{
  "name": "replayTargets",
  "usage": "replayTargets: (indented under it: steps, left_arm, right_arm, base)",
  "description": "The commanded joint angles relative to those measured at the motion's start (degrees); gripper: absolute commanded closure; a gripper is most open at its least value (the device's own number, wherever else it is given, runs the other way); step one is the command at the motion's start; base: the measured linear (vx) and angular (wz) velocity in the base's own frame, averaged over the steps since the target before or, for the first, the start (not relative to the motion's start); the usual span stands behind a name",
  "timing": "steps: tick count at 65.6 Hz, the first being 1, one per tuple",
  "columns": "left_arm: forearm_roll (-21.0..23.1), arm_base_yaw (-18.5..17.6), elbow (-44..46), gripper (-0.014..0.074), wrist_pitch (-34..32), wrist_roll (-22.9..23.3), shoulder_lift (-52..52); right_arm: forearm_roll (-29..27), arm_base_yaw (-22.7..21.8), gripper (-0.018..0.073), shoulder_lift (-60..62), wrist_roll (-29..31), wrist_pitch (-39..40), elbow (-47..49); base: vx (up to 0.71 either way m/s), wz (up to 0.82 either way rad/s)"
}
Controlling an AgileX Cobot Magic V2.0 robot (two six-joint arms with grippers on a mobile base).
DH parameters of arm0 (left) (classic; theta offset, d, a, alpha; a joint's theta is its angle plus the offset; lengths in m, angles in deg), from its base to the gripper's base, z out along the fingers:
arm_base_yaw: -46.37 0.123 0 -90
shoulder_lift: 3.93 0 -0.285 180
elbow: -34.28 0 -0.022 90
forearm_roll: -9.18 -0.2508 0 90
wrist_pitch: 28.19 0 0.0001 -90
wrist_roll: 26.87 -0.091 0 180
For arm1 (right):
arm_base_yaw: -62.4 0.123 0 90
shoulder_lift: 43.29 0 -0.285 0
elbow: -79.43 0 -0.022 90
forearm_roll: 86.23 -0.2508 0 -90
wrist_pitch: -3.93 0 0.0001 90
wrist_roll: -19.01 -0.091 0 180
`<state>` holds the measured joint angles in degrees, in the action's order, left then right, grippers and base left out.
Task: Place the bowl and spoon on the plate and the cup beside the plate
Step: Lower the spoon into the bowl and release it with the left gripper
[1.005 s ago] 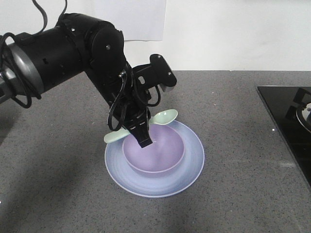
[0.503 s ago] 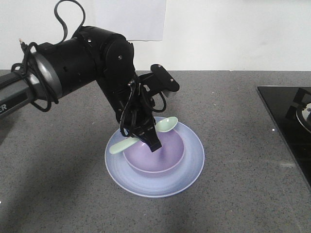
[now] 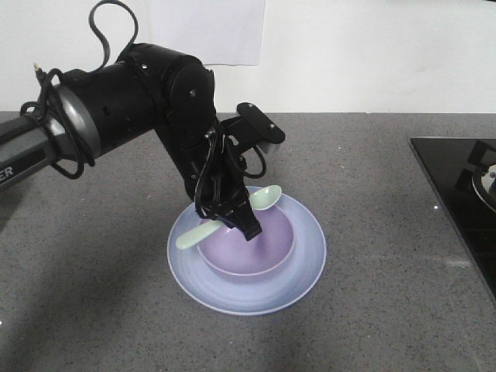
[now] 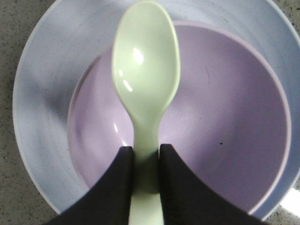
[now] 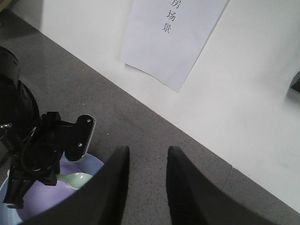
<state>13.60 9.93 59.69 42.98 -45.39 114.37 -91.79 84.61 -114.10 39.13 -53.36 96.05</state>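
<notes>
Your left gripper point(image 4: 146, 157) clamps the handle of the mint-green plastic spoon point(image 4: 146, 70), scoop projecting beyond the fingertips point(image 4: 119, 183) over the round lavender bowl point(image 4: 225, 117) on the pale-blue plate point(image 4: 40, 103).

We are reading the characters 房场景 running down the paper point(image 5: 174, 44) on the far wall; the left arm point(image 3: 31, 155) is showing "R" at the left edge.

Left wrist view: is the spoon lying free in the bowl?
No, jaws of the left gripper clamp the spoon by its handle over the bowl.

bare counter point(image 3: 387, 232) around plate point(image 3: 307, 260), left arm point(image 3: 139, 101) above bowl point(image 3: 273, 242)
</notes>
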Motion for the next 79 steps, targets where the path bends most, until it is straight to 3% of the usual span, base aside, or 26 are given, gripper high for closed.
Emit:
replayTargets:
  steps: [1, 13, 24, 46, 79]
  left_arm:
    - [0.9, -0.3, 1.4, 0.0603, 0.6, 1.7, -2.9]
    - [0.8, -0.3, -1.2, 0.0603, 0.6, 1.4, -4.9]
    - [-0.1, -0.3, -3.1, 0.0602, 0.6, -1.7, -7.0]
    - [1.0, -0.3, -3.1, 0.0584, 0.6, -0.3, -6.8]
    - [0.9, -0.3, -3.1, 0.0411, 0.6, 0.0, -6.8]
  right_arm:
    - [0.5, -0.2, 0.0357, 0.6, 0.2, 3.8, 1.3]
    - [0.6, -0.2, 0.0357, 0.6, 0.1, 3.6, 1.3]
    - [0.6, -0.2, 0.0357, 0.6, 0.1, 3.6, 1.3]
    - [0.5, -0.2, 0.0357, 0.6, 0.1, 3.5, 1.3]
    - [0.4, -0.2, 0.0357, 0.6, 0.0, 3.5, 1.3]
  base:
    - [0.0, 0.0]
    - [0.0, 0.0]
    - [0.0, 0.0]
    - [0.0, 0.0]
    - [0.0, 0.0]
